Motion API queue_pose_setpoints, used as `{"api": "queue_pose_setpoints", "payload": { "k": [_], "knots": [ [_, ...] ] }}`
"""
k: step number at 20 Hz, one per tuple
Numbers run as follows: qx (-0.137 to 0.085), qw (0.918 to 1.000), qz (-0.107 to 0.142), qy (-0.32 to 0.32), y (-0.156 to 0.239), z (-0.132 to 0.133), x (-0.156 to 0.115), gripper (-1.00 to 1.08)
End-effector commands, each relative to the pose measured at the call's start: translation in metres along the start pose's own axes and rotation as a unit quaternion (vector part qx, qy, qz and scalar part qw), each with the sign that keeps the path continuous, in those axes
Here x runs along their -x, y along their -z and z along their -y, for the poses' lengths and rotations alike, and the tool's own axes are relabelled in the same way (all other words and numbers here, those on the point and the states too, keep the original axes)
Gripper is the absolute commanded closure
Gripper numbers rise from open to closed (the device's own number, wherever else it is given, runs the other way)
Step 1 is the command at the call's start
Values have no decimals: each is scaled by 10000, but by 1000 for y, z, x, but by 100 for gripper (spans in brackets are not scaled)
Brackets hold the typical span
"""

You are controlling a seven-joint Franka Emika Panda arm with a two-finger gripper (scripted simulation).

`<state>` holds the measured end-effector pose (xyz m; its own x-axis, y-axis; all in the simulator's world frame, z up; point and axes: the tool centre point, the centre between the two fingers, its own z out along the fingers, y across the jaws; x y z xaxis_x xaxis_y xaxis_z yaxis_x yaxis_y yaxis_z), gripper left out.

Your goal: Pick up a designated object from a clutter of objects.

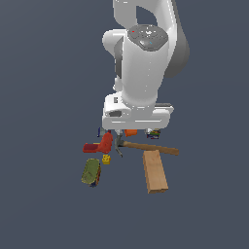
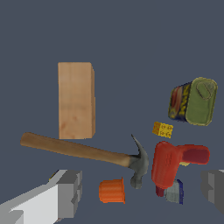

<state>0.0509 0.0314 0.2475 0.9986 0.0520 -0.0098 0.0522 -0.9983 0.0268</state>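
Observation:
The designated object, a long light-brown wooden block (image 1: 155, 170) (image 2: 75, 99), lies flat beside the hammer's handle, at the exterior view's right of the clutter. My gripper (image 1: 133, 128) (image 2: 141, 192) hangs above the clutter, over the orange cup (image 2: 112, 190) and the hammer's head, short of the block. In the wrist view its two fingers (image 2: 68, 192) stand wide apart with nothing between them. The hammer (image 1: 151, 148) (image 2: 78, 149) lies between the gripper and the block. In the exterior view the arm hides the fingertips.
A red drill-like tool (image 1: 100, 145) (image 2: 175, 164), a yellow cube (image 1: 106, 159) (image 2: 162, 129) and a green-red flat pack (image 1: 91, 171) (image 2: 194, 101) lie on the exterior view's left. The orange cup (image 1: 130, 132) and a coloured can (image 1: 153, 134) sit under the hand.

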Motion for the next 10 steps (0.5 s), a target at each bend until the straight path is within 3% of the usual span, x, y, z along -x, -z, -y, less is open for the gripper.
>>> {"api": "queue_pose_setpoints", "payload": {
  "k": [1,10],
  "knots": [
    [-7,10000,-7,11,-19,13,-14,-92],
    [-66,10000,-37,36,-90,63,-53,-92]
  ]
}}
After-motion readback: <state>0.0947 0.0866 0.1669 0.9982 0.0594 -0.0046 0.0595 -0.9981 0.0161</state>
